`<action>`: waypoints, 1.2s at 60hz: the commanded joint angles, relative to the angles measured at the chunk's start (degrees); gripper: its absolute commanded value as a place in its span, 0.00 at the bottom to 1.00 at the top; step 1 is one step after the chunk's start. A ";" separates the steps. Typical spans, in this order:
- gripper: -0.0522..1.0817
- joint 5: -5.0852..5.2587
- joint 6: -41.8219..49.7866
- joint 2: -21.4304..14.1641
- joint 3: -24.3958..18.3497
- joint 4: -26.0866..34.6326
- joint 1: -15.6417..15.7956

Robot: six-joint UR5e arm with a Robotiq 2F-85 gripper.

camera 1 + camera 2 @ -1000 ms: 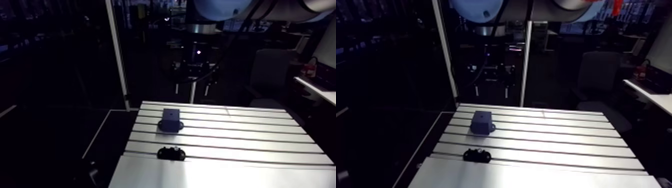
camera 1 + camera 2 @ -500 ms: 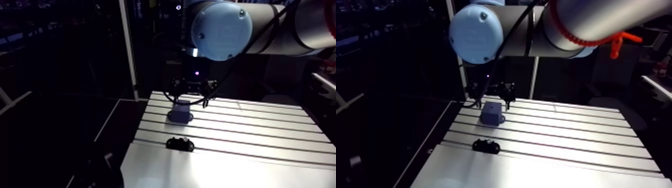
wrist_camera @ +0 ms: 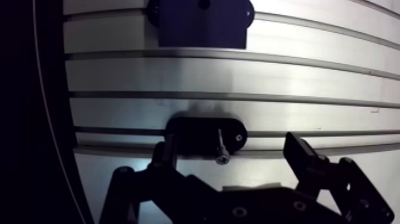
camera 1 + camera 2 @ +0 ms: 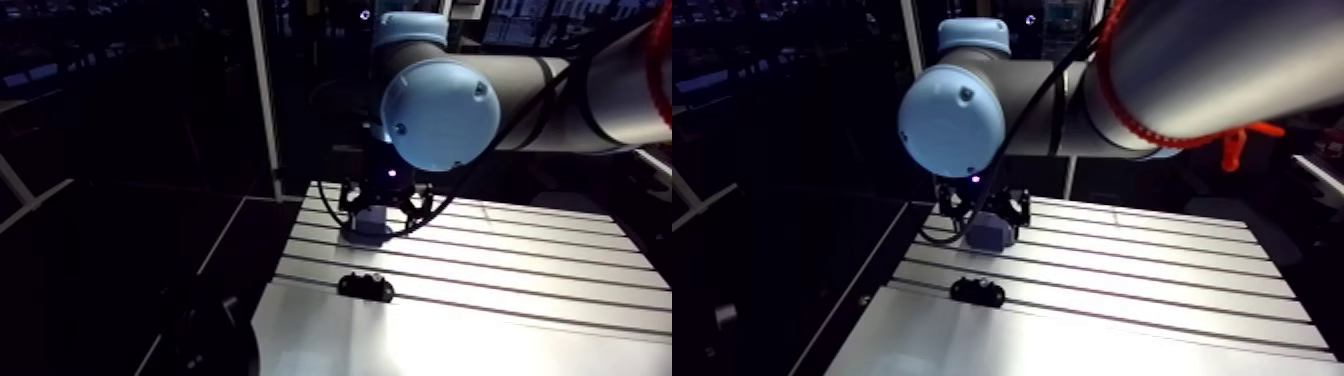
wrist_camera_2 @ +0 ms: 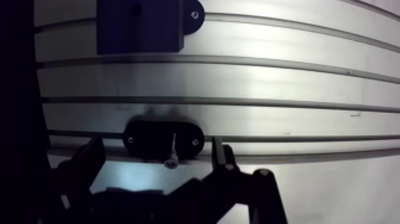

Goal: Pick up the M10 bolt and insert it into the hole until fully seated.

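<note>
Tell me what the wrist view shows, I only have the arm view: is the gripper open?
Observer: Yes, the gripper is open and holds nothing.
Operator: Where's the bolt?
Observer: The bolt sits at the black holder, head end toward the gripper.
Operator: And the hole?
Observer: The hole is on top of the blue block, ahead of the holder.
</note>
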 commanded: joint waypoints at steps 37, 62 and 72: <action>0.38 -1.28 -0.75 0.14 6.11 -4.50 0.11; 0.42 -1.11 -0.84 0.32 6.93 -4.67 0.11; 0.43 -1.03 -0.91 0.39 7.19 -4.67 0.11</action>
